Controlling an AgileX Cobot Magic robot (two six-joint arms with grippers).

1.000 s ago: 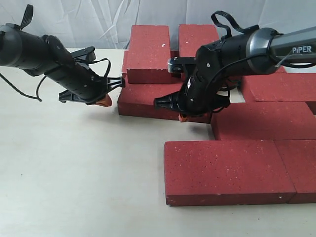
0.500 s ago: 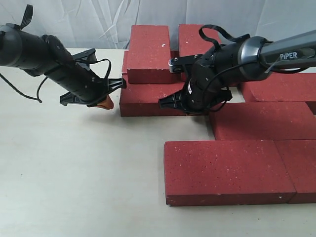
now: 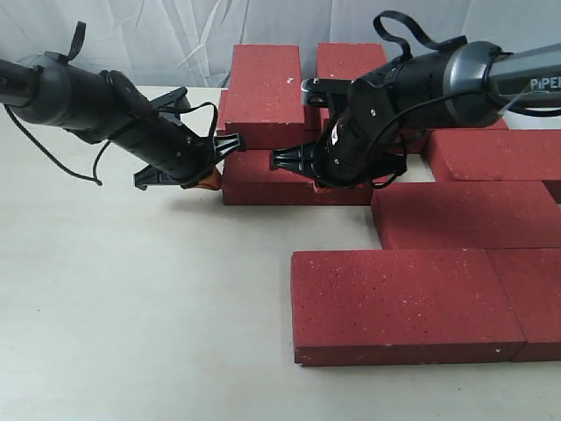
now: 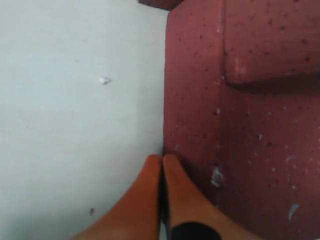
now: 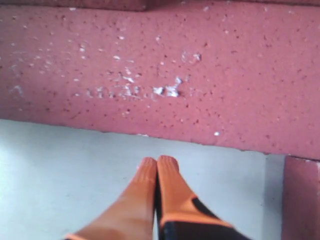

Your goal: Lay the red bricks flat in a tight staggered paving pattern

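At red brick (image 4: 192, 100) edge: left fingers (image 4: 145, 200) clenched, touching it; right fingers (image 5: 170, 190) clenched, empty.

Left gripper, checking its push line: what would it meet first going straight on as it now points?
Probably the end of the red brick. The shut left gripper has its tips right at that brick's edge; contact is unclear.

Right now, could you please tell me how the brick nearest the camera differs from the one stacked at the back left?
The near brick lies flat on the table; the back-left brick rests on top of other bricks. The near brick's long side runs across the exterior view; the back-left brick's runs away from the camera. Both are dark red, rough and white-specked.
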